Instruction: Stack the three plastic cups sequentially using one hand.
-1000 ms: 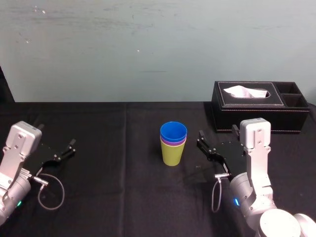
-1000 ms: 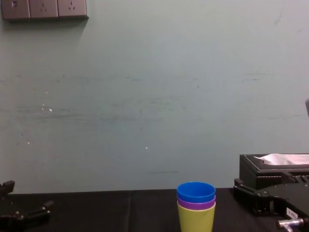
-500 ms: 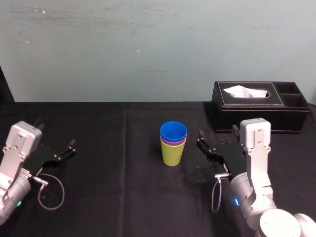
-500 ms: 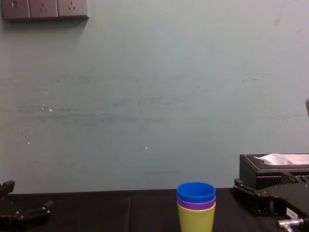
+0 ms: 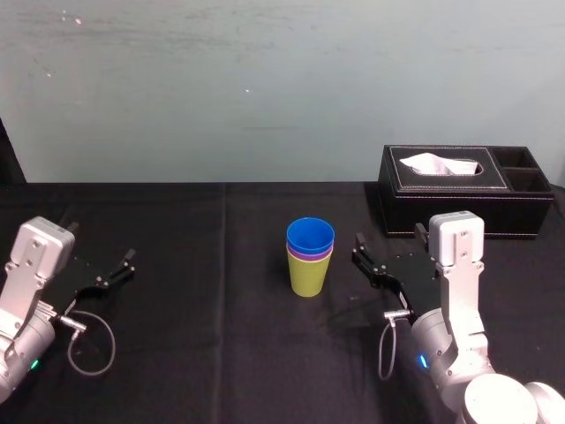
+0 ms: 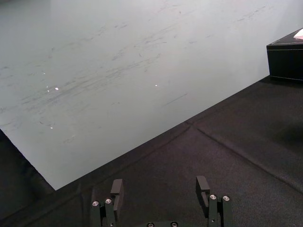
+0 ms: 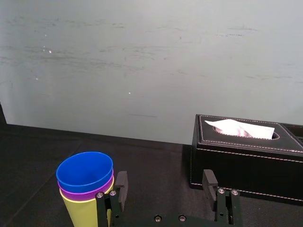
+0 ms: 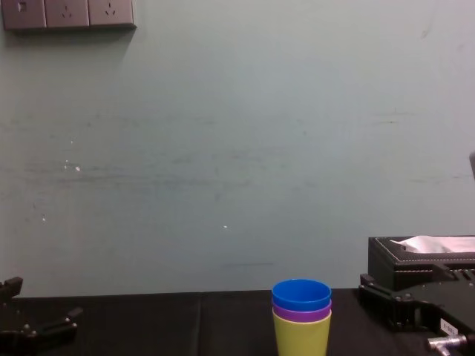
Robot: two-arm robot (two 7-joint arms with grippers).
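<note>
The three plastic cups (image 5: 310, 256) stand nested upright in one stack at the table's middle: yellow-green (image 8: 300, 337) at the bottom, purple (image 8: 300, 314) in it, blue (image 8: 300, 294) on top. The same stack (image 7: 85, 189) appears in the right wrist view. My right gripper (image 5: 375, 256) hovers just right of the stack, open and empty, its fingers (image 7: 120, 184) apart from the cups. My left gripper (image 5: 115, 269) rests open over the left side of the table, its fingers (image 6: 116, 187) holding nothing.
A black leather tissue box (image 5: 463, 190) with a white tissue stands at the back right, behind my right gripper. A black cloth (image 5: 203, 336) covers the table. A grey cable loop (image 5: 93, 346) hangs by the left arm. A pale wall rises behind.
</note>
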